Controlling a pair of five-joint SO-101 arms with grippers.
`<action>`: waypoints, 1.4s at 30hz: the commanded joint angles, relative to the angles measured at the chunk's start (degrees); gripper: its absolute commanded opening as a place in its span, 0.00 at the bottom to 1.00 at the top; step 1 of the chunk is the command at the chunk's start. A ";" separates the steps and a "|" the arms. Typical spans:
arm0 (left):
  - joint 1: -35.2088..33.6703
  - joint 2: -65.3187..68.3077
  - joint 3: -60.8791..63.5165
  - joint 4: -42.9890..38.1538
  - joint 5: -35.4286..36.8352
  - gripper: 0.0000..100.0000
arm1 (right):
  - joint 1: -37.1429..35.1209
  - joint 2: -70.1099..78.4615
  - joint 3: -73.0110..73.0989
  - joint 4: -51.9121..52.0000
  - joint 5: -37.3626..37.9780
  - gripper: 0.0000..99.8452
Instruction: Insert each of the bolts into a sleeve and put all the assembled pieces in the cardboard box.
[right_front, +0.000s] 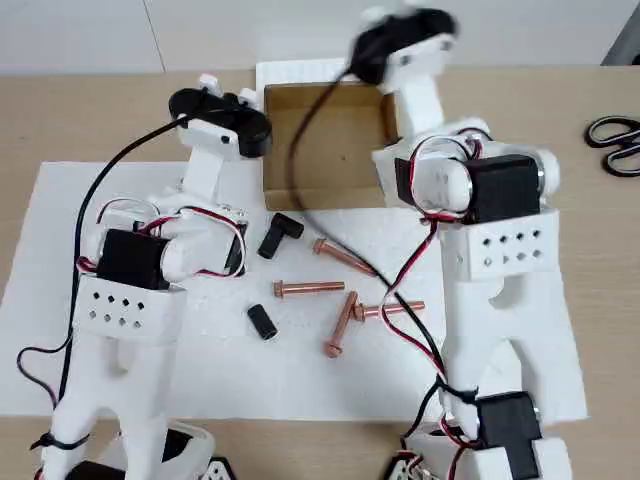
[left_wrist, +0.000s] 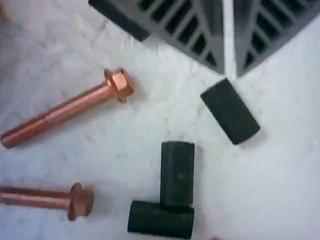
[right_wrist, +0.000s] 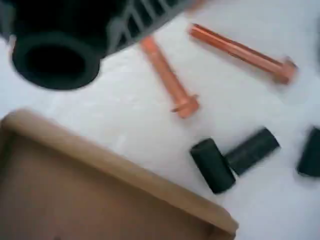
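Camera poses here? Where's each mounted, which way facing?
High view: fixed above, looking down on table, cardboard box, left arm and right arm.
Left wrist view: on the left arm, facing down at bolts and sleeves; left gripper in foreground.
Right wrist view: on the right arm, facing down beside the box; right gripper holds a sleeve.
Shared: all three show the touching sleeve pair.

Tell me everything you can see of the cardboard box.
The brown cardboard box is a shallow, open-topped tray with plain low walls, upright at the far side of the white foam sheet. Its visible floor is bare. A black cable crosses above it, and the right arm leans over its far right corner.
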 joint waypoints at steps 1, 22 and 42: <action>0.35 -0.79 -2.15 -4.84 1.93 0.01 | 1.19 -1.19 8.62 -1.63 -18.55 0.01; 3.60 32.26 -43.91 9.67 20.40 0.01 | 10.77 -1.10 41.41 -19.74 -16.70 0.01; 12.31 46.59 -42.42 17.49 24.18 0.01 | 15.16 -0.75 48.44 -25.98 -16.26 0.01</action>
